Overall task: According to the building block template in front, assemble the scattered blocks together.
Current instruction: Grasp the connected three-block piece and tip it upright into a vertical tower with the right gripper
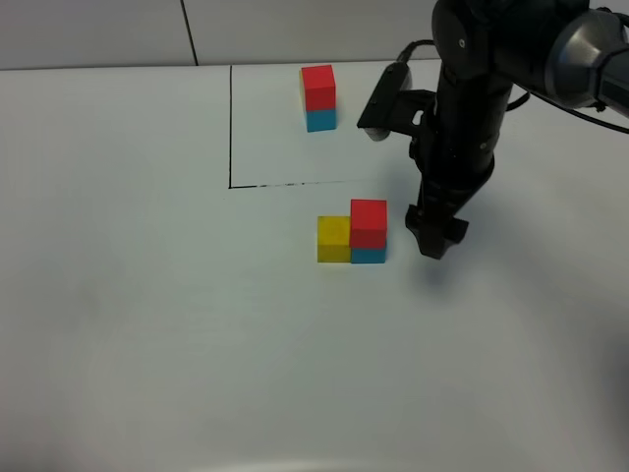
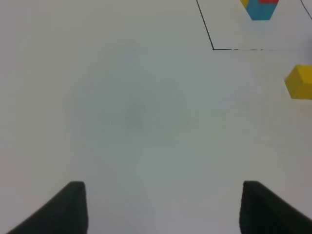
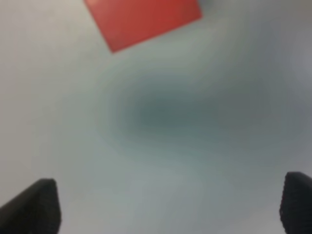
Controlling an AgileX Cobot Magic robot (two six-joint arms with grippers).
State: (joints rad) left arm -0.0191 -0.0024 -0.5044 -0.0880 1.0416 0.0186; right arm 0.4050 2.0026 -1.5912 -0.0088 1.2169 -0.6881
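Observation:
The template (image 1: 318,97) stands in the marked square at the back: a red block on a blue block, with a yellow edge showing behind. In front of the square a red block (image 1: 369,223) sits on a blue block (image 1: 369,255), and a yellow block (image 1: 334,239) touches their left side. My right gripper (image 1: 433,236) hangs just right of this stack, open and empty, pointing down close to the table. The right wrist view shows the red block's top (image 3: 142,19) apart from the fingers. My left gripper (image 2: 163,207) is open and empty; the yellow block (image 2: 299,82) lies far from it.
A black line (image 1: 230,128) marks the square's left and front edges on the white table (image 1: 147,295). The right arm's dark body (image 1: 462,88) rises over the back right. The template's blue base also shows in the left wrist view (image 2: 261,9).

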